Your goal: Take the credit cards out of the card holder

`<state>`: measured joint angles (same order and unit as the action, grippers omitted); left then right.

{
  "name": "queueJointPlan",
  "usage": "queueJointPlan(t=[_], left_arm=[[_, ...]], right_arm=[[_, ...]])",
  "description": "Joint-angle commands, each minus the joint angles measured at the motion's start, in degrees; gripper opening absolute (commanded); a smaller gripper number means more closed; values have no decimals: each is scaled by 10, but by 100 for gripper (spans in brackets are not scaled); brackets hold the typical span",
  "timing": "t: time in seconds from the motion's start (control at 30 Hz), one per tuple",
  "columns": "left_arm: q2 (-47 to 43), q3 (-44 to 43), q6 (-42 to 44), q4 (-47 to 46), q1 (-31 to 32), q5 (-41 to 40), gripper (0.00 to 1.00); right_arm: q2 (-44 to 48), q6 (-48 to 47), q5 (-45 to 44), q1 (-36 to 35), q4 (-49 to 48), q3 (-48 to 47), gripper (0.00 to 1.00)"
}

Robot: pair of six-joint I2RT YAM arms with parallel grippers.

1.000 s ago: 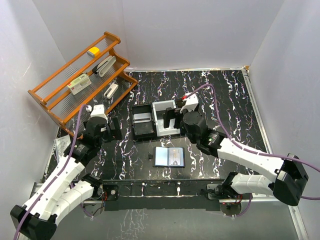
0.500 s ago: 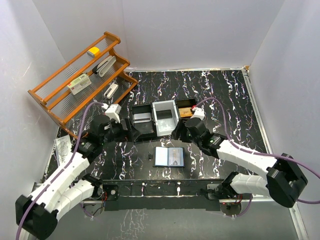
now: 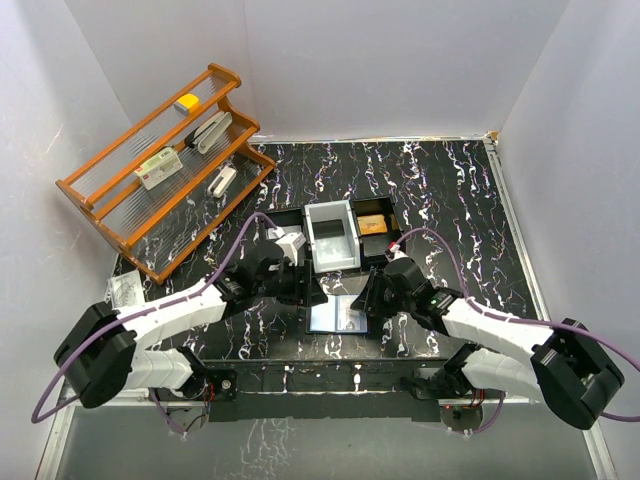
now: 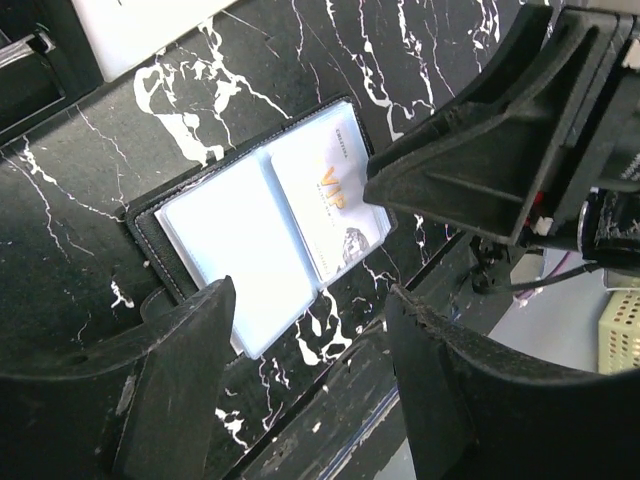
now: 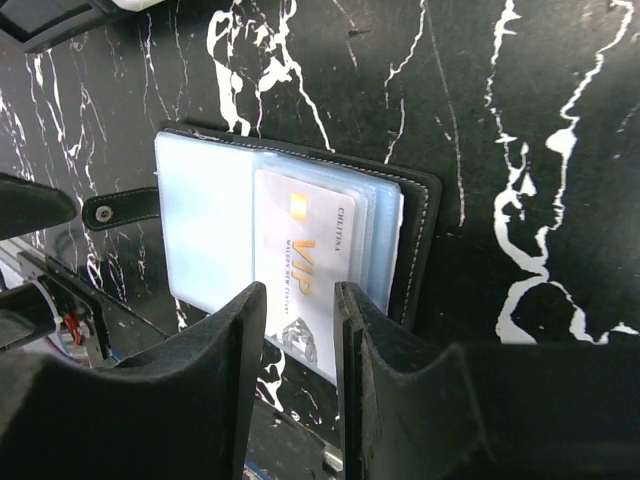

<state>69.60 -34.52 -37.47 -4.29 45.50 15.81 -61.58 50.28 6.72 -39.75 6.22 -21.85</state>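
The card holder [image 3: 336, 316] lies open, VIP card [image 5: 312, 270] up for us to pinch; our left fingers [image 4: 180, 375] gape empty, right fingers [image 5: 215, 400] narrow, grasping nothing.

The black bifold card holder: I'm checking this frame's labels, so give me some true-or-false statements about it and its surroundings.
The black bifold card holder lies open on the black marble-patterned table. True.
A white card with gold VIP lettering sits in one clear pocket. True.
The card holder sits inside the black compartment tray. False: it lies on the table, outside the tray.
The orange wooden rack holds nothing. False: several small items lie on its shelves.
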Motion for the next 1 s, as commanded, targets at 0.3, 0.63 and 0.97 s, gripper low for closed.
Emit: queueJointPlan(t=[0.3, 0.63, 0.97], left_arm=[[69, -14, -51, -101, 49, -22, 52], [129, -3, -77, -137, 62, -21, 42], [158, 65, -134, -212, 66, -49, 33]], right_arm=[[-25, -7, 13, -1, 10, -41, 30], [-59, -4, 16, -1, -6, -11, 29], [-47, 0, 32, -1, -17, 12, 29]])
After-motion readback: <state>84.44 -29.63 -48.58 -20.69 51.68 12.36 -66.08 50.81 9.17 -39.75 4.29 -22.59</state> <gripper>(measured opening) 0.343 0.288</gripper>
